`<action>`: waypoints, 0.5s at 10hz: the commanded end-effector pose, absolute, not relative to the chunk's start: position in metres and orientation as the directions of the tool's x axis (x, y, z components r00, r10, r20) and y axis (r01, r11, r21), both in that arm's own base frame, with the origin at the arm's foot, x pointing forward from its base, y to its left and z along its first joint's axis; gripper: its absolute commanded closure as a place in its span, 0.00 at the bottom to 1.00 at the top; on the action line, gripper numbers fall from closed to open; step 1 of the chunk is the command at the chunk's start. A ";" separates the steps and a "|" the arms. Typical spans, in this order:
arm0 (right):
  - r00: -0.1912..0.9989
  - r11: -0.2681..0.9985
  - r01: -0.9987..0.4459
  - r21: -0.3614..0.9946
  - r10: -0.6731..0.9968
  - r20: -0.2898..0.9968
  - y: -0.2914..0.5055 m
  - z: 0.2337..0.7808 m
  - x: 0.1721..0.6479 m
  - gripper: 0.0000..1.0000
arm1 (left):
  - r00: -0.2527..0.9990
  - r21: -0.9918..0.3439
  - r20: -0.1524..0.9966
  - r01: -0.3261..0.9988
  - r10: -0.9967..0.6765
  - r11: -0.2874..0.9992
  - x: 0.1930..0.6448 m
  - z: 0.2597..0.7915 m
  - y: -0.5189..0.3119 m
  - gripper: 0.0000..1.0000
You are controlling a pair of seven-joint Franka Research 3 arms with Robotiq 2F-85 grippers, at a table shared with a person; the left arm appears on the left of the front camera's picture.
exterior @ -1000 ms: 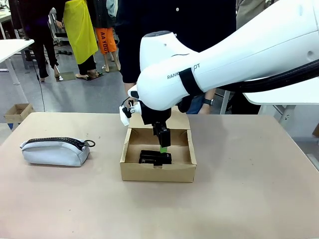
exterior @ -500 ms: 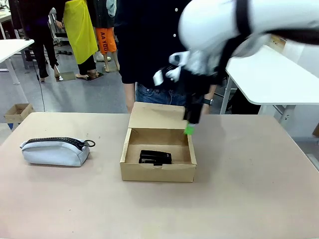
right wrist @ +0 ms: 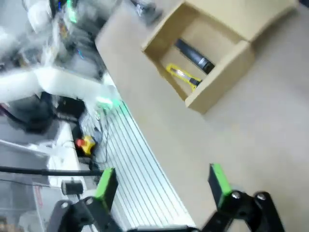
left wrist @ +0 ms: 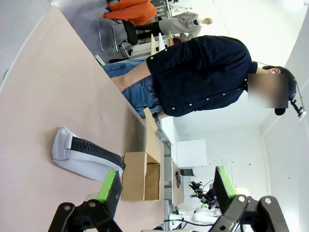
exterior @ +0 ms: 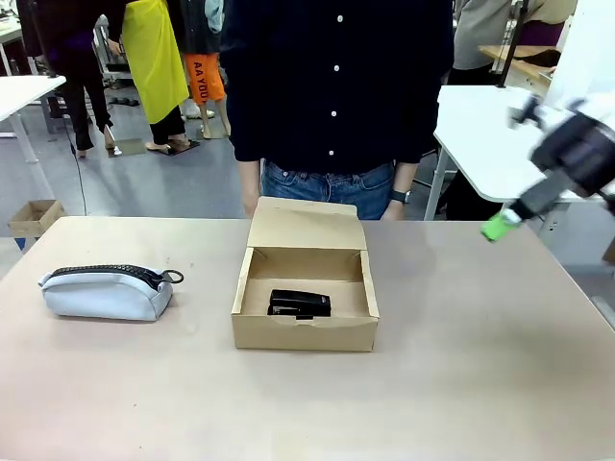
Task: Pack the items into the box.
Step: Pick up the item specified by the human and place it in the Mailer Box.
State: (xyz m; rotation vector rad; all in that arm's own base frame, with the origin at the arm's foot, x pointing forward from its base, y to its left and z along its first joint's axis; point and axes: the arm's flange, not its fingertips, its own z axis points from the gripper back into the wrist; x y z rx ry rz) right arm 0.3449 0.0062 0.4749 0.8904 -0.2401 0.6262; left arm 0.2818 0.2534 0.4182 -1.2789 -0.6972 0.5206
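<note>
- Front view was lit evenly and brightly from overhead; only soft shadows were thrown beside the pouch and inside the box.
- The right gripper was smeared by motion blur near that view's right edge.
- Right wrist view was blurred all over, worst at upper left.
- Left wrist view was rendered sharp, though the pale walls were washed out and lines were bent a bit at the edges.
</note>
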 end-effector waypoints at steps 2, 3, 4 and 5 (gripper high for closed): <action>0.880 0.342 -0.391 0.854 -0.132 0.456 -0.070 0.413 0.291 0.00 | 0.683 -0.974 0.196 0.055 0.704 0.219 0.283 0.419 0.253 0.00; 0.891 0.300 -0.356 0.885 -0.177 0.418 -0.082 0.390 0.284 0.00 | 0.683 -0.974 0.196 0.055 0.704 0.219 0.283 0.419 0.253 0.00; 0.905 0.275 -0.328 0.904 -0.183 0.384 -0.086 0.373 0.284 0.00 | 0.683 -0.974 0.196 0.055 0.704 0.219 0.283 0.419 0.253 0.00; 0.929 0.262 -0.301 0.917 -0.139 0.344 -0.086 0.364 0.287 0.00 | 0.683 -0.974 0.196 0.055 0.704 0.219 0.283 0.419 0.253 0.00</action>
